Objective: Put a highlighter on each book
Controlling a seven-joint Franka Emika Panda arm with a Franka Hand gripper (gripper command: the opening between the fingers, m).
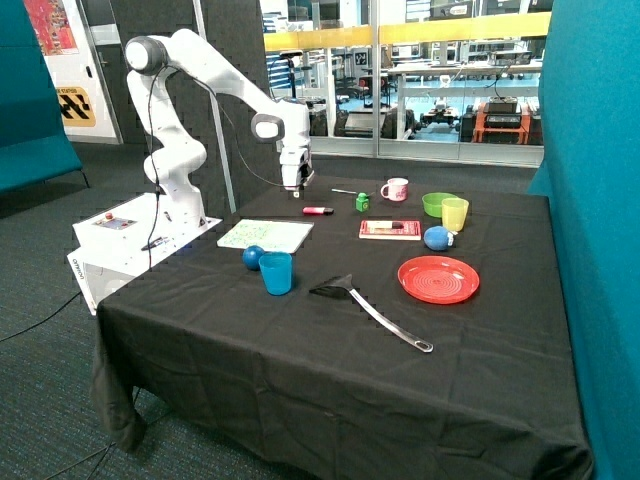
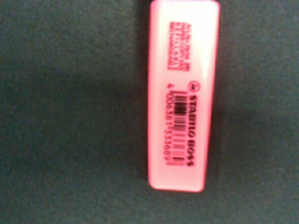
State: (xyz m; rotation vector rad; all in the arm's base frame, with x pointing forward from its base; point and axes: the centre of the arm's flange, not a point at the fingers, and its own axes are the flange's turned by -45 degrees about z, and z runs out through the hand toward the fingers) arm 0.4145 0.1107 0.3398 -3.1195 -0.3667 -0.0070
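Wrist view, red highlighter (image 2: 182,95) lying flat lengthwise

lab | glass partition (image 1: 440,90) | workbenches with equipment (image 1: 480,110) behind

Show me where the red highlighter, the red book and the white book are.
red highlighter (image 1: 318,211): outside view, middle of its body.
red book (image 1: 390,230): outside view, centre of cover.
white book (image 1: 266,235): outside view, centre of speckled cover.

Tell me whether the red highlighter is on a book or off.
Off. The red highlighter lies flat on the black tablecloth, between the white book and the red book.
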